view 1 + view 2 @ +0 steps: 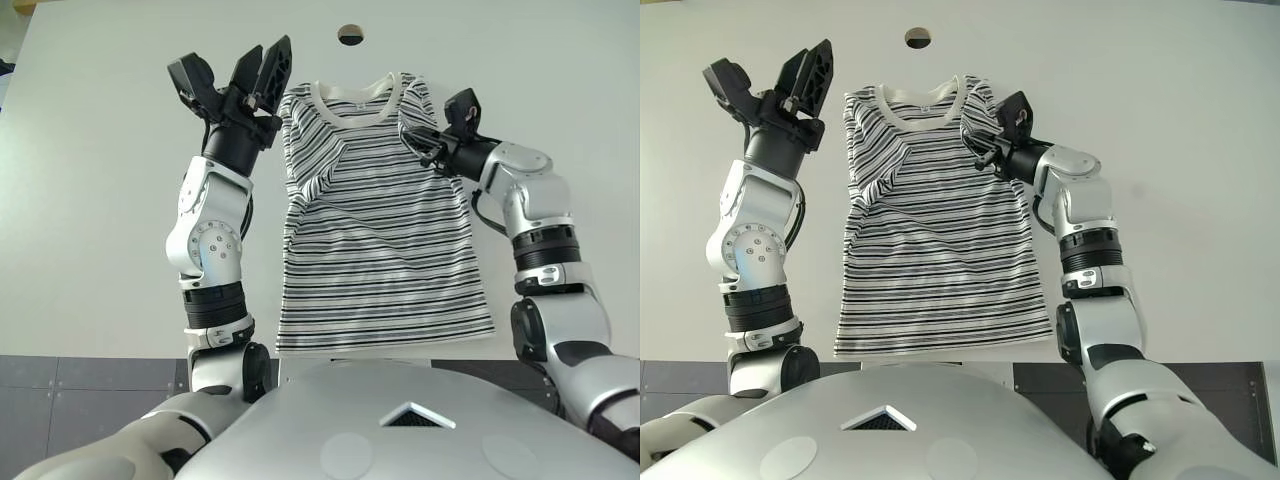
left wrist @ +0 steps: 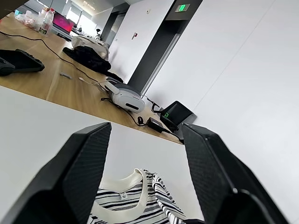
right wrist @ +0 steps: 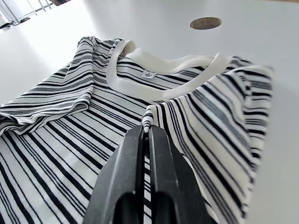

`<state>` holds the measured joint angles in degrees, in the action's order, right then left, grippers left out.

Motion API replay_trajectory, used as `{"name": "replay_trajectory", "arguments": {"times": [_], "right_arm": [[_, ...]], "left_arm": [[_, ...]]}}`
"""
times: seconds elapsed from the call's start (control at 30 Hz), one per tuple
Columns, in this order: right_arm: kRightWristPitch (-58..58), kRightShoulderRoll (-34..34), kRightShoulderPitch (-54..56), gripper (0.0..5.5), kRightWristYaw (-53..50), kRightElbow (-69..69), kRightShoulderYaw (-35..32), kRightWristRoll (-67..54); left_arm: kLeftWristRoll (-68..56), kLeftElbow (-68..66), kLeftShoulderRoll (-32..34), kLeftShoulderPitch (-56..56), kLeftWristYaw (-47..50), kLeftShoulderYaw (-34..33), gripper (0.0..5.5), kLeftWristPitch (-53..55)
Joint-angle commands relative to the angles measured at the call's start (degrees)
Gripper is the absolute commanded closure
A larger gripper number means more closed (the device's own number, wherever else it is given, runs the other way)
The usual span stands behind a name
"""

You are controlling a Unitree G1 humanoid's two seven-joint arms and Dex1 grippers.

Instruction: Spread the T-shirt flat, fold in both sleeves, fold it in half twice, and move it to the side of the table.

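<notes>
A black-and-white striped T-shirt [image 1: 380,240] with a white collar [image 3: 163,77] lies on the white table [image 1: 90,230], collar away from me, both sleeves folded in over the chest. My right gripper [image 1: 428,148] rests on the folded right sleeve [image 3: 219,116] near the collar, shut on a pinch of its striped edge. My left gripper [image 1: 262,62] is raised above the table just left of the shirt's left shoulder, fingers [image 2: 84,172] wide open and holding nothing.
A round hole [image 1: 351,35] sits in the table beyond the collar. Bare white tabletop spreads on both sides of the shirt. The near table edge [image 1: 120,356] runs just below the hem. A wooden desk [image 2: 51,79] with devices stands beyond.
</notes>
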<state>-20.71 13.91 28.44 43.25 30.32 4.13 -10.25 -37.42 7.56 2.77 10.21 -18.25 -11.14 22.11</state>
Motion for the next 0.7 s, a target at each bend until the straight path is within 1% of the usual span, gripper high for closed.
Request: {"name": "replay_trajectory", "arguments": {"times": [0.03, 0.13, 0.23, 0.37, 0.5, 0.57, 0.6, 0.67, 0.7], "right_arm": [[1.3, -0.5, 2.0, 5.38, -0.7, 2.7, -0.5, 0.2], [1.6, 0.1, 1.2, 4.88, 0.9, 0.7, 0.0, -0.1], [-0.3, 1.0, -1.3, 4.33, 2.6, -5.9, 0.7, -1.0], [-5.8, 3.9, -6.7, 4.29, 4.3, -18.8, 1.7, -2.3], [-10.7, 8.1, -12.0, 4.29, 5.3, -29.6, 0.7, -4.5], [-14.0, 11.6, -14.9, 4.29, 9.1, -34.8, -3.1, -10.0], [-12.0, 14.5, -16.9, 4.29, 13.0, -36.7, -5.6, -12.4], [0.9, 22.8, -24.7, 4.29, 27.0, -38.9, -10.7, -14.4], [8.2, 27.0, -29.6, 4.29, 32.6, -38.5, -12.8, -13.0]], "left_arm": [[0.1, -0.9, 0.3, 1.1, 0.3, 0.0, 2.68, 0.5], [0.1, -1.2, 0.3, 1.0, 0.2, 0.0, 2.68, 0.4], [-2.6, -1.3, -0.3, 0.8, -0.3, -0.6, 2.68, 2.1], [-6.2, -0.5, 0.0, 0.4, -1.2, -1.6, 2.68, 4.0], [-4.8, 1.9, 1.6, -1.8, -2.7, -0.2, 2.68, 3.4], [-0.1, 4.5, 5.0, -4.7, -5.4, 2.0, 2.68, 0.6], [4.2, 6.0, 8.1, -6.8, -8.1, 3.7, 2.68, -2.6], [15.1, 8.1, 16.7, -12.7, -14.9, 6.4, 2.68, -13.1], [21.6, 8.2, 22.0, -16.1, -18.7, 7.2, 2.68, -20.7]]}}
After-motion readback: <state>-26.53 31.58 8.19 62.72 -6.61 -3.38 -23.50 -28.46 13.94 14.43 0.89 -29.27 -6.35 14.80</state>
